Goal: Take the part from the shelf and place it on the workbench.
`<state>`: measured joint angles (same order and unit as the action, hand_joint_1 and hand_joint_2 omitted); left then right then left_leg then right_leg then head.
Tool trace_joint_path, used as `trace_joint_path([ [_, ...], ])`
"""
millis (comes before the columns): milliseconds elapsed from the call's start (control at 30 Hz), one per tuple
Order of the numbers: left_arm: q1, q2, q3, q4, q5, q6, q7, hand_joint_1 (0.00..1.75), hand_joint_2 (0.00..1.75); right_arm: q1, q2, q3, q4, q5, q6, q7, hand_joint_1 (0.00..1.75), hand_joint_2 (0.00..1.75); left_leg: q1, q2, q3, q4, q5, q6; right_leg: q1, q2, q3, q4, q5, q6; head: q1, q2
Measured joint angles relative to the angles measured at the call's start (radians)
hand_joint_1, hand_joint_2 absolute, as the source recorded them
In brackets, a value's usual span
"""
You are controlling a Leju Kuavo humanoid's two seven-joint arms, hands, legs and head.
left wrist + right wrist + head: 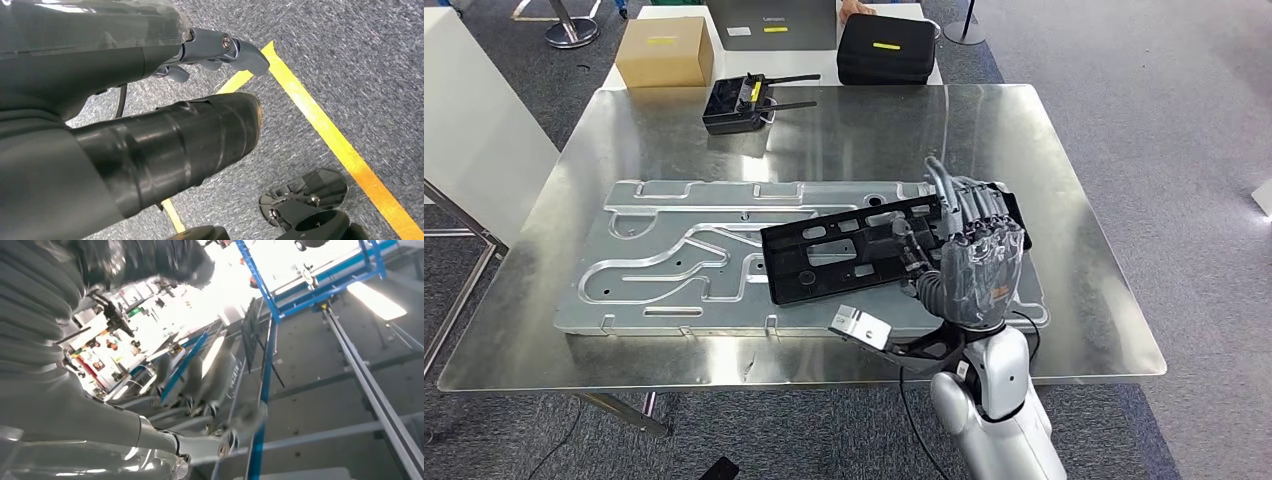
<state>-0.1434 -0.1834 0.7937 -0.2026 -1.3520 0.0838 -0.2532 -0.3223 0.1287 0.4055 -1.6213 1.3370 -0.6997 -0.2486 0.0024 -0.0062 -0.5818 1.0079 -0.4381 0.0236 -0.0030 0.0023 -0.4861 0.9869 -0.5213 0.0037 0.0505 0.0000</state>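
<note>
The part is a long black plastic frame (844, 255) lying tilted across a large ribbed aluminium plate (674, 250) on the shiny steel workbench (1024, 130). My right hand (977, 255) is raised empty above the frame's right end, fingers and thumb apart. In the right wrist view, that hand's grey ribbed cover (45, 315) stands out against bright lights and blue metal framing. My left hand (150, 125) hangs over grey carpet, holding nothing, with its fingers (240, 50) apart from the thick dark thumb.
Beyond the plate lie a black remote controller (742, 103), a cardboard box (664, 50), a black case (886, 47) and a laptop (771, 22). A white table (474, 110) stands at the left. Yellow tape lines (320, 125) cross the carpet beneath my left hand.
</note>
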Motion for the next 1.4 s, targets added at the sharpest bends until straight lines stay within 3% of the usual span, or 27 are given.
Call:
trace_joint_path([
  [67, 0.002, 0.0, 0.0, 0.0, 0.008, 0.005, -0.001, 0.0, 0.0, 0.021, -0.005, -0.016, -0.014, -0.039, 0.0, -0.046, 0.0, 1.75, 0.0, 0.0, 0.0, 0.0, 0.0, 0.0, 0.0, 0.0, -0.001, 0.0, 0.0, 0.0, 0.0, 0.0],
  [133, 0.007, 0.0, 0.0, 0.0, 0.017, 0.015, -0.002, 0.0, 0.0, 0.066, 0.003, -0.064, -0.05, -0.119, -0.001, -0.164, 0.0, 1.75, 0.0, -0.001, 0.0, 0.0, -0.001, 0.0, 0.0, -0.001, -0.001, -0.001, -0.001, 0.0, 0.0, 0.0],
  [267, 0.025, 0.0, 0.002, 0.0, 0.028, 0.039, 0.0, 0.0, 0.0, 0.183, 0.054, -0.21, -0.139, -0.276, -0.001, -0.379, 0.0, 0.0, 0.0, -0.001, 0.0, 0.0, -0.002, 0.0, 0.0, -0.001, 0.0, -0.001, -0.002, 0.0, 0.0, 0.0],
  [367, 0.034, 0.0, 0.002, 0.0, 0.029, 0.061, 0.003, 0.0, 0.0, 0.258, 0.089, -0.288, -0.2, -0.339, -0.001, -0.432, 0.0, 0.0, 0.0, -0.001, 0.0, 0.0, -0.002, -0.001, 0.0, -0.001, 0.0, -0.001, -0.002, 0.001, 0.0, 0.0],
  [600, 0.049, -0.001, 0.003, 0.0, 0.028, 0.114, 0.015, 0.0, 0.0, 0.38, 0.136, -0.343, -0.334, -0.414, -0.001, -0.443, 0.0, 0.0, -0.002, 0.0, 0.001, 0.002, -0.004, 0.001, -0.002, -0.001, 0.0, -0.002, -0.002, 0.001, 0.0, 0.0],
  [767, 0.056, -0.001, 0.003, 0.0, 0.027, 0.13, 0.02, 0.0, 0.0, 0.425, 0.156, -0.362, -0.402, -0.447, -0.001, -0.443, 0.0, 0.0, -0.007, 0.0, 0.0, 0.007, -0.01, 0.008, -0.007, -0.001, 0.002, -0.003, -0.004, 0.007, 0.0, 0.0],
  [867, 0.062, -0.002, 0.003, 0.0, 0.025, 0.133, 0.021, 0.0, 0.0, 0.44, 0.162, -0.367, -0.427, -0.45, 0.0, -0.444, 0.0, 0.0, 0.0, 0.001, 0.009, -0.008, -0.005, 0.016, -0.008, 0.0, 0.003, 0.009, -0.015, 0.015, 0.0, 0.0],
  [933, 0.063, -0.004, 0.004, 0.0, 0.024, 0.135, 0.021, 0.0, 0.0, 0.446, 0.163, -0.37, -0.439, -0.45, 0.0, -0.444, 0.0, 0.0, 0.006, 0.003, 0.018, -0.018, -0.001, 0.022, -0.01, 0.0, -0.034, 0.088, -0.059, 0.019, 0.002, 0.0],
  [1000, 0.065, -0.004, 0.004, 0.0, 0.024, 0.138, 0.021, 0.0, 0.0, 0.455, 0.163, -0.375, -0.443, -0.451, 0.0, -0.444, 0.0, 0.0, 0.006, 0.004, 0.019, -0.018, -0.002, 0.023, -0.013, -0.001, -0.11, 0.223, -0.114, 0.022, 0.002, 0.0],
  [1033, 0.066, -0.004, 0.004, 0.0, 0.024, 0.139, 0.021, 0.0, 0.0, 0.46, 0.163, -0.378, -0.443, -0.452, 0.0, -0.444, 0.0, 0.0, 0.006, 0.004, 0.019, -0.018, -0.003, 0.023, -0.015, -0.001, -0.142, 0.271, -0.123, 0.024, 0.002, 0.0],
  [1067, 0.068, -0.004, 0.004, 0.0, 0.023, 0.139, 0.021, 0.0, 0.0, 0.463, 0.163, -0.38, -0.444, -0.454, 0.0, -0.444, 0.0, 0.0, 0.007, 0.003, 0.02, -0.017, -0.004, 0.022, -0.017, -0.001, -0.158, 0.287, -0.112, 0.026, 0.002, 0.0],
  [1100, 0.069, -0.004, 0.004, 0.0, 0.022, 0.139, 0.021, 0.0, 0.0, 0.465, 0.163, -0.382, -0.446, -0.455, 0.0, -0.444, 0.0, 0.0, 0.007, 0.003, 0.021, -0.016, -0.005, 0.019, -0.019, -0.001, -0.156, 0.266, -0.083, 0.028, 0.002, 0.0],
  [1167, 0.07, -0.005, 0.004, 0.0, 0.02, 0.14, 0.021, 0.0, 0.0, 0.467, 0.164, -0.384, -0.451, -0.459, 0.0, -0.444, 0.0, 0.0, 0.008, 0.002, 0.023, -0.008, -0.011, 0.011, -0.023, -0.002, -0.111, 0.148, -0.005, 0.028, 0.002, 0.0],
  [1200, 0.069, -0.005, 0.004, 0.0, 0.019, 0.14, 0.021, 0.0, 0.0, 0.469, 0.164, -0.385, -0.453, -0.461, 0.0, -0.444, 0.0, 0.0, 0.008, 0.001, 0.021, -0.002, -0.015, 0.004, -0.022, -0.001, -0.09, 0.094, 0.02, 0.026, 0.002, 0.0],
  [1267, 0.069, -0.005, 0.004, 0.0, 0.017, 0.14, 0.021, 0.0, 0.0, 0.474, 0.164, -0.388, -0.458, -0.465, 0.0, -0.444, 0.0, 0.0, 0.006, 0.0, 0.017, 0.006, -0.019, -0.009, -0.018, 0.003, -0.074, 0.044, 0.034, 0.017, 0.002, 0.0],
  [1333, 0.069, -0.005, 0.004, 0.0, 0.016, 0.141, 0.021, 0.0, 0.0, 0.479, 0.164, -0.39, -0.46, -0.466, 0.0, -0.444, 0.0, 0.0, 0.008, 0.0, 0.016, 0.005, -0.018, -0.021, -0.015, 0.005, -0.078, 0.044, 0.038, 0.004, 0.001, 0.0],
  [1400, 0.069, -0.005, 0.004, 0.0, 0.016, 0.141, 0.021, 0.0, 0.0, 0.48, 0.166, -0.391, -0.461, -0.467, 0.0, -0.444, 0.0, 0.0, 0.012, 0.001, 0.007, 0.028, -0.04, -0.031, -0.016, 0.003, -0.079, 0.04, 0.043, -0.01, 0.001, 0.0],
])
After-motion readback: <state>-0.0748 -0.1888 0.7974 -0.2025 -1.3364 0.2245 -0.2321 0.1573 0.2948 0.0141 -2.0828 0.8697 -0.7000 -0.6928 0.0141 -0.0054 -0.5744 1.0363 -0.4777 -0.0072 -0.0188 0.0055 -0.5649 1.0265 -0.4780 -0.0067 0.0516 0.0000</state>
